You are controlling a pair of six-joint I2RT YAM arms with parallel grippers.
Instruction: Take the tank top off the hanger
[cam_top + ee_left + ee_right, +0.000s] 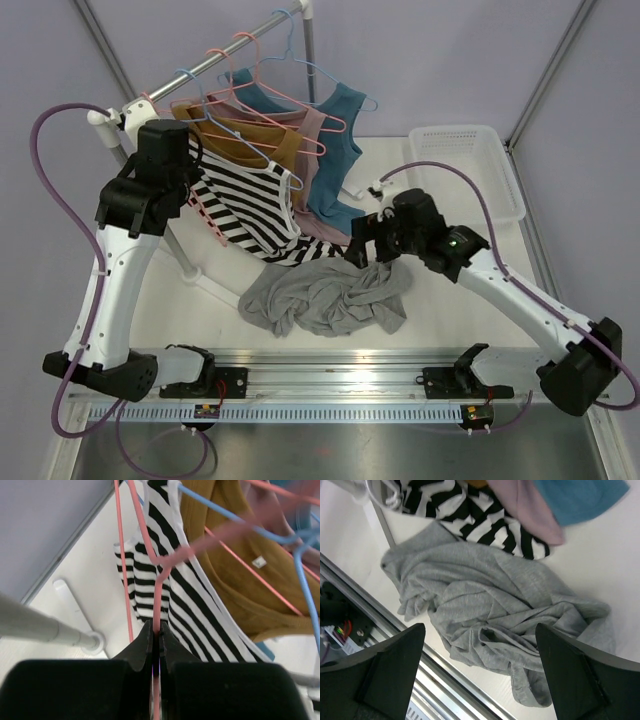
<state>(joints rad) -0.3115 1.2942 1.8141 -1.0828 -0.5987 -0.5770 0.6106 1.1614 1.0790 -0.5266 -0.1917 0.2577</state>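
Your left fingers (155, 632) are clamped shut on the thin pink wire of the hanger (159, 597). In the wrist view that wire rises out of them toward 12 o'clock. The striped tank top (250, 205) hangs on a blue hanger next to that one. Its black-and-white knit sits just beside the pinch, on the 3 o'clock side.

From overhead, its long axis runs from the straps by your left wrist at 10 o'clock down to the hem at 4 o'clock. There the hem reaches the white table (450, 310) beside a crumpled grey garment (325, 298).

Your right fingers (365, 248) stand spread wide, holding nothing, above that soft, wrinkled grey heap.

Behind the striped one, a mustard top (255, 135) and a teal top (338, 165) hang on other wire hangers from the metal rail (215, 62).
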